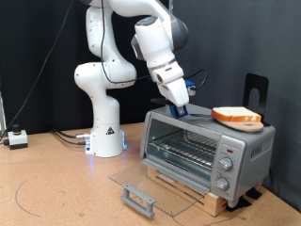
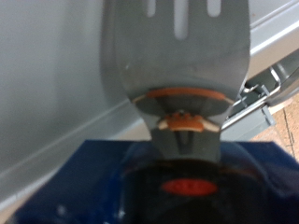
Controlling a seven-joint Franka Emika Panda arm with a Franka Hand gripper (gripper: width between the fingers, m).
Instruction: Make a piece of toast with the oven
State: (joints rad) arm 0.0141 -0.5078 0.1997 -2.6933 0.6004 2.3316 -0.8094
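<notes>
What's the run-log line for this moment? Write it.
jaws: shut on spatula, over oven top | oven door: open | toast: atop oven

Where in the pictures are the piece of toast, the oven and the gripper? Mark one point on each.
piece of toast (image 1: 237, 116): exterior view, middle of its pale face.
oven (image 1: 246, 151): exterior view, silver panel above the knobs.
gripper (image 1: 179, 109): exterior view, between its fingertips, above the oven's top.

**Toast and oven, present arrangement**

The piece of toast (image 1: 237, 116), pale-faced with a golden-orange crust, lies flat on a round wooden board on the roof of the oven (image 1: 205, 151), toward the exterior view's right. The silver-grey oven's glass door hangs fully open, exposing the wire rack; two knobs line its front.
</notes>
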